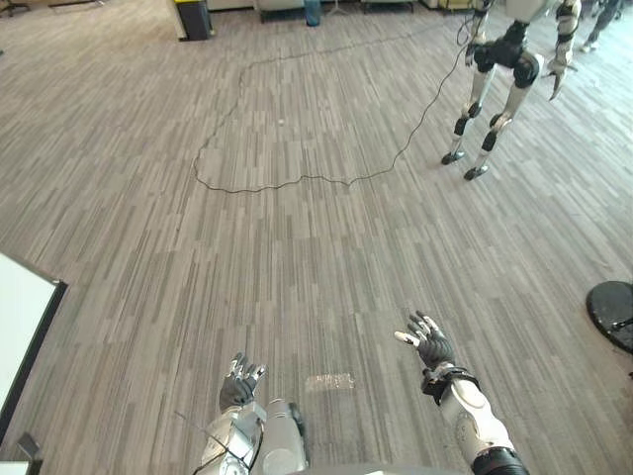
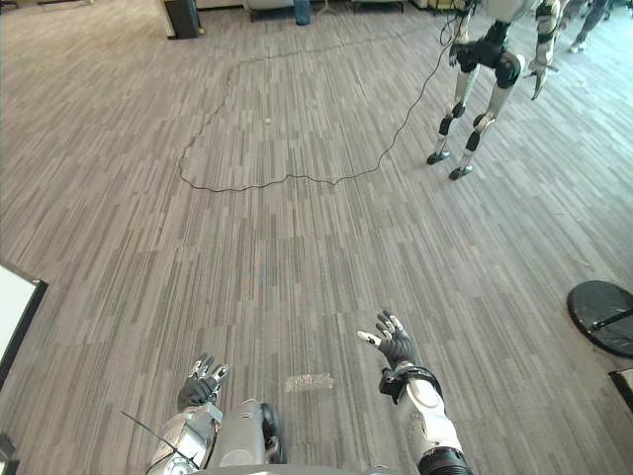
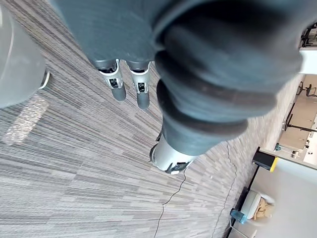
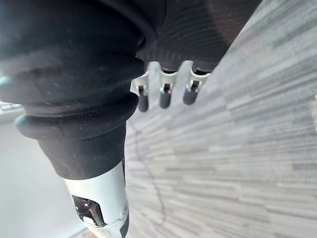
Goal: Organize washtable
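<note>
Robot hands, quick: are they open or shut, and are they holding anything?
Left hand: open, holding nothing.
Right hand: open, fingers spread, holding nothing.

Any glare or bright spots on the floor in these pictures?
Left eye view: one small pale light patch lies on the floor, between the left hand and the right hand. Left wrist view: a similar pale patch shows on the floor near that hand.

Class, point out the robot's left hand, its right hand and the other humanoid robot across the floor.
left hand [image 1: 238, 389]: left eye view, on the hand's dark middle.
right hand [image 1: 433, 346]: left eye view, on the hand's dark middle.
other humanoid robot [image 1: 510, 47]: left eye view, on its dark waist.
</note>
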